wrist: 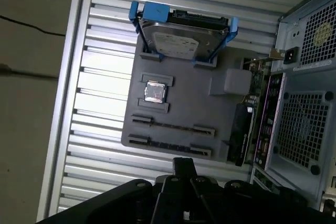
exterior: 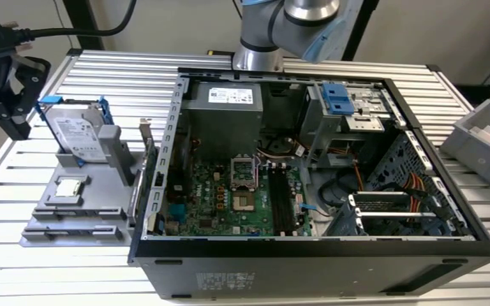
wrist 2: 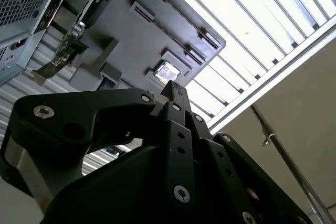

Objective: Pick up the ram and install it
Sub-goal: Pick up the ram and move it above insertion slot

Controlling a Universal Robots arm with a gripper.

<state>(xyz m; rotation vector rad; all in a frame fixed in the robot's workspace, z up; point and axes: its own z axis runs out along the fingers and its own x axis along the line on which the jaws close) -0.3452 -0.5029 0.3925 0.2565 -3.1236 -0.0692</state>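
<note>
At the exterior view's left, above the slatted tabletop (exterior: 109, 70) and well apart from the open computer case (exterior: 313, 252): the black gripper (exterior: 17, 127). In both wrist views, gripper tip (wrist: 184, 165) (wrist 2: 176, 90) with fingers pressed together, nothing visible between them. On the tabletop just left of the case, a gray holder (wrist: 178, 106). At its far end, upright in a blue bracket, the hard drive (wrist: 181, 38). Nearer, seated in a square recess, a small silver chip (wrist: 155, 92), and nearer again two long grooves (wrist: 173, 126). Inside the case, on the green motherboard (exterior: 219, 197), just right of the square socket (exterior: 245, 172), a long dark stick among the long black slots. By the look of it the ram (exterior: 279, 199), seated there, though hard to tell for certain.
</note>
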